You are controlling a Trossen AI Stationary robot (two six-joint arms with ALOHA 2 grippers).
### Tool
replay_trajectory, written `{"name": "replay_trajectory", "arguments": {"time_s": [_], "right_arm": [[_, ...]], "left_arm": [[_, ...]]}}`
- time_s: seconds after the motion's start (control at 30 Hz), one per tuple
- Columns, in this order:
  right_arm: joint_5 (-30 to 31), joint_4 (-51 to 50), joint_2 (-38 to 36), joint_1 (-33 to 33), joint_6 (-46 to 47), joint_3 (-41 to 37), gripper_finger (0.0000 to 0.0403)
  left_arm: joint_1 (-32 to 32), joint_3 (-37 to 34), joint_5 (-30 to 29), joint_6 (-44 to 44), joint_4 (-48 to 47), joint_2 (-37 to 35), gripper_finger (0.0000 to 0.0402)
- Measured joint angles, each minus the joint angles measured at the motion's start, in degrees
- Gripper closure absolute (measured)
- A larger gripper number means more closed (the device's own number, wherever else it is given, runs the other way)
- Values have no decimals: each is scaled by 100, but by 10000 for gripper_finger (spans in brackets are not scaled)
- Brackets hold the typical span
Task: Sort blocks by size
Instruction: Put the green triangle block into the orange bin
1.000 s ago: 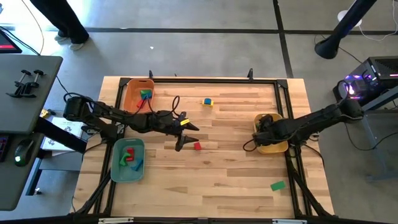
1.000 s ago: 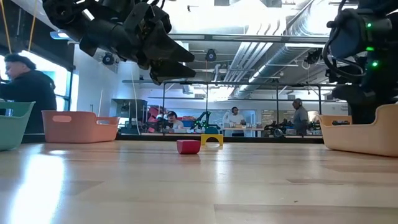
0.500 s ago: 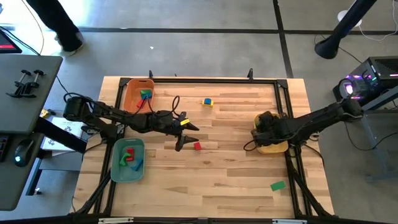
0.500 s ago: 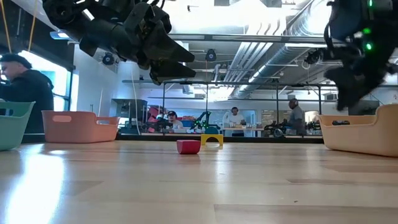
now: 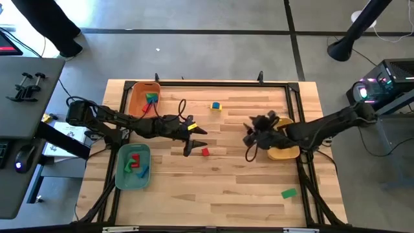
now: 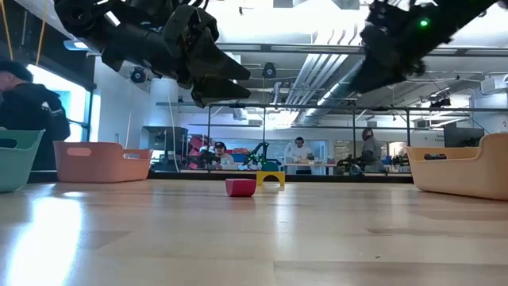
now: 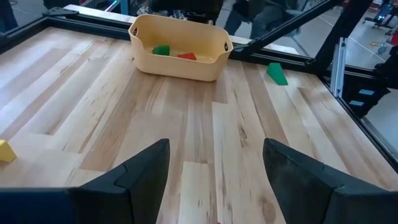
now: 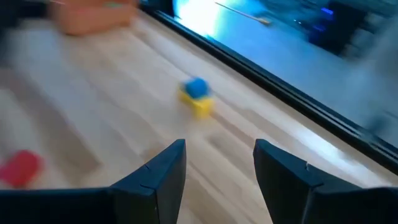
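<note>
Blocks (image 7: 170, 52) inside yellow tray (image 7: 180, 48)

Orange tray (image 5: 137, 97): green and blue blocks inside
Teal tray (image 5: 123, 175): red, green, blue blocks
Yellow tray (image 7: 180, 63): green, red blocks
Small block (image 5: 205, 152): red
Far-edge pair (image 5: 215, 106): seemingly blue on yellow
Near-right-corner block (image 5: 288, 193): green
Table (image 5: 246, 175): pale striped wood

Three trays are sitting on the wooden table (image 5: 233, 181) — an orange tray (image 5: 134, 99) at the far left corner, a teal tray (image 5: 123, 173) nearer, a yellow tray (image 5: 288, 153) on the right — people are standing in the room behind.
</note>
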Motion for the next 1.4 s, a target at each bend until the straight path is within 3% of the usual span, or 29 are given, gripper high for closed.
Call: {"name": "replay_trajectory", "arguments": {"time_s": [0.23,0.37,0.6,0.73,0.87,1.07,1.2,1.4], "right_arm": [[-1302,2935,493,-314,-1697,-653,222],[-1905,3915,968,-537,-2254,-765,222],[-2879,5031,1824,-1121,-3068,-539,222],[-3033,4859,2031,-1313,-3202,-325,222],[-2937,3839,1829,-1400,-3419,-181,222],[-2888,2459,1407,-1389,-3038,-175,222],[-3216,1870,1290,-1386,-2397,-175,222],[-3998,1725,1295,-1119,-2061,-177,222]], "left_arm": [[0,0,-16,-35,23,0,158],[0,0,-102,-102,42,0,158],[22,0,-1287,-307,-7,2,158],[256,14,-1419,-308,-15,2,158],[619,59,-1189,-284,0,2,158],[1203,61,-758,-327,350,97,158],[1442,179,-535,-552,567,453,158],[1122,691,146,522,413,1192,158]]}}
